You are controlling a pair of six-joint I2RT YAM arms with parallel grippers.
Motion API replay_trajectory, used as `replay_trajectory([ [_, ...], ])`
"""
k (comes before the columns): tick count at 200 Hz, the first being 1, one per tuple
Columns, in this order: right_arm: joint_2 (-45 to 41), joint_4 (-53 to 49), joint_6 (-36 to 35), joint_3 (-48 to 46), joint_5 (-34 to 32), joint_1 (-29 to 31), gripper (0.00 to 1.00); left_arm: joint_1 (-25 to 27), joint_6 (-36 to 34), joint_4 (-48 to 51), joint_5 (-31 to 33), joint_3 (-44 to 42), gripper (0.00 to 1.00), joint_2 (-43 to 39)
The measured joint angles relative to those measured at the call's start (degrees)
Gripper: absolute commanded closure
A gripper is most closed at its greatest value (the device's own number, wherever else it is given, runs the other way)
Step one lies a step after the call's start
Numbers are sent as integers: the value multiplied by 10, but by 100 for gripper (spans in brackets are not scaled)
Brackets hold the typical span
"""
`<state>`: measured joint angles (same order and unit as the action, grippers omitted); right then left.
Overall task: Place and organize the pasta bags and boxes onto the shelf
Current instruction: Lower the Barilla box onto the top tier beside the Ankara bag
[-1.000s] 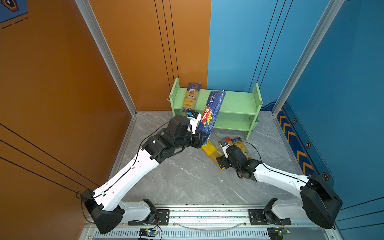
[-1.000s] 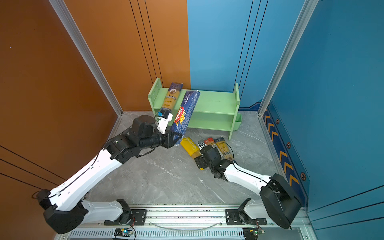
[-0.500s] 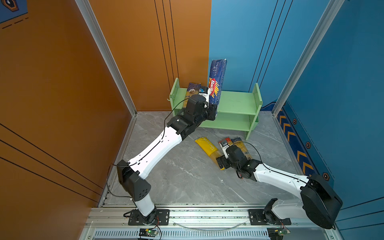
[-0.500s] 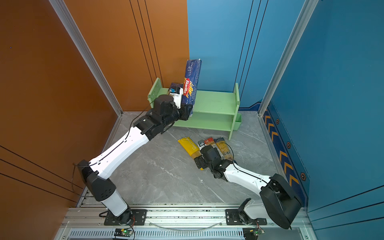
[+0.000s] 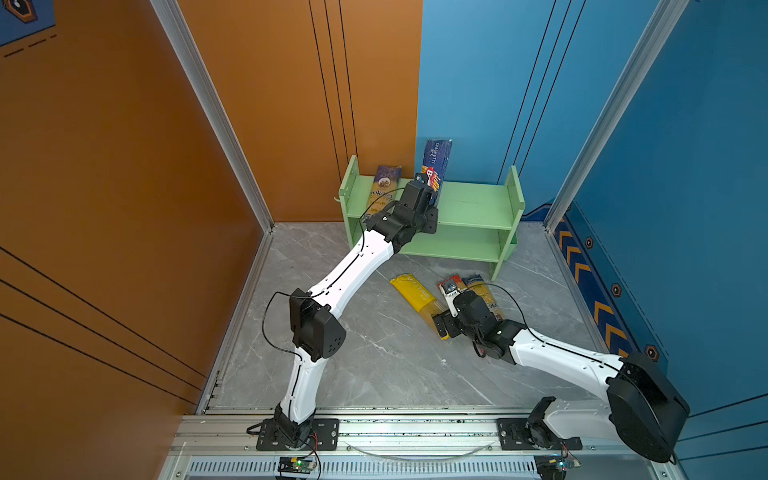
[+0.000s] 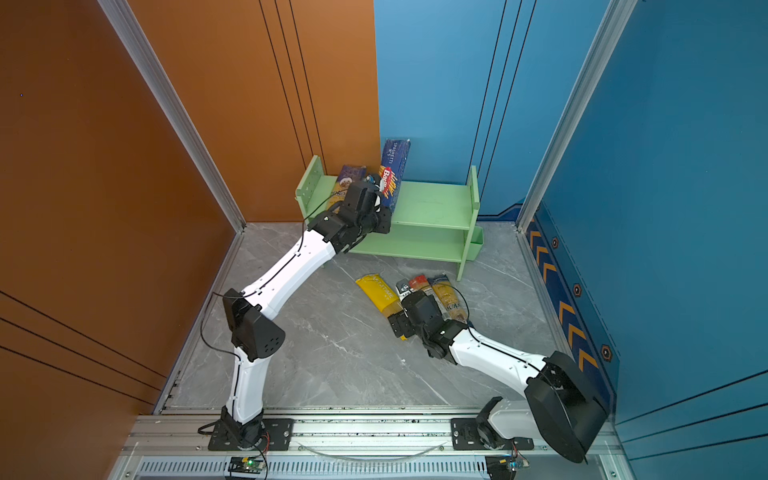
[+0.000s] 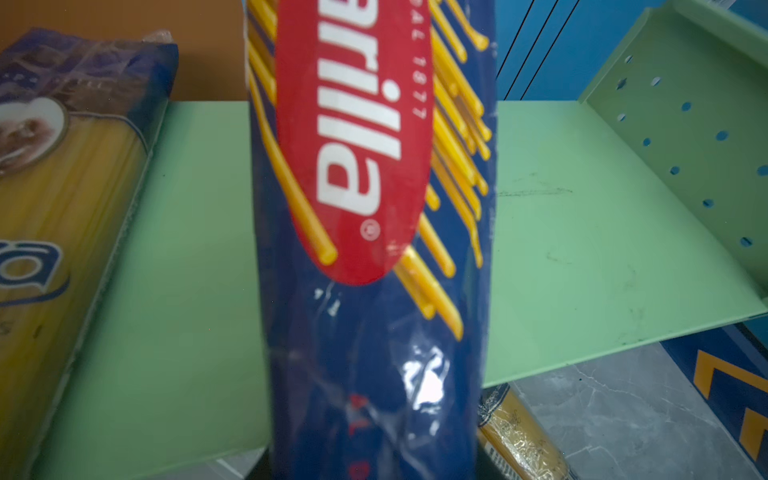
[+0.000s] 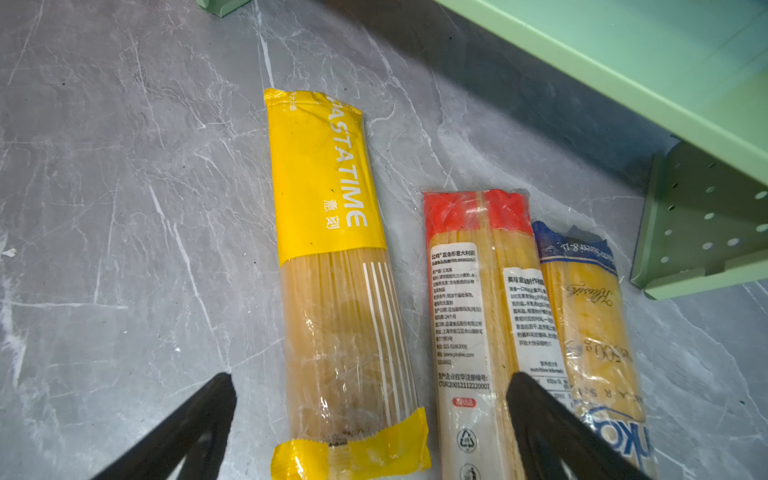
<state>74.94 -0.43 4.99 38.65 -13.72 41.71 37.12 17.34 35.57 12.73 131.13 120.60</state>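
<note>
At the shelf [image 5: 473, 205] top: Barilla pack [image 5: 437, 160] upright, beside a leaning blue-and-yellow pack [image 5: 384, 187].
Left gripper [image 5: 429, 192]: clamped on the Barilla pack.
Right gripper [image 8: 370, 380]: jaws wide over the yellow pack [image 8: 328, 187].

Grey marble floor [image 5: 374, 353], orange walls at left, blue walls at right. A pastel-green two-tier shelf [image 5: 469, 203] stands against the back wall at centre frame. My left arm reaches up from the bottom rail to the top tier, where my left gripper [image 5: 430, 195] clamps the lower end of a dark blue Barilla pack [image 5: 436, 160], which stands upright. Just left of it, a blue-and-yellow pack [image 5: 384, 187] leans on the same tier. Below the shelf, three packs lie on the floor: yellow Pastatime pack [image 5: 415, 295], red-ended clear pack [image 5: 446, 284], second blue-and-yellow pack [image 5: 478, 289]. My right gripper [image 5: 444, 320] sits low over them; its jaws stand wide open.
</note>
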Motion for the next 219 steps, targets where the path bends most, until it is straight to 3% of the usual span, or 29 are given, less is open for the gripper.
replay_trajectory([
  [153, 0, 0, 5, -1, 0, 3, 0, -1, -11, 16, 36, 11, 100, 2],
  [160, 0, 0, 5, -1, 0, 3, 0, -1, -11, 16, 36, 11, 96, 2],
  [193, 0, 0, 5, -1, 0, 3, 0, -1, -11, 16, 35, 11, 95, 2],
  [219, 0, 0, 7, -1, 0, 3, 0, -1, -11, 16, 35, 11, 77, 2],
])
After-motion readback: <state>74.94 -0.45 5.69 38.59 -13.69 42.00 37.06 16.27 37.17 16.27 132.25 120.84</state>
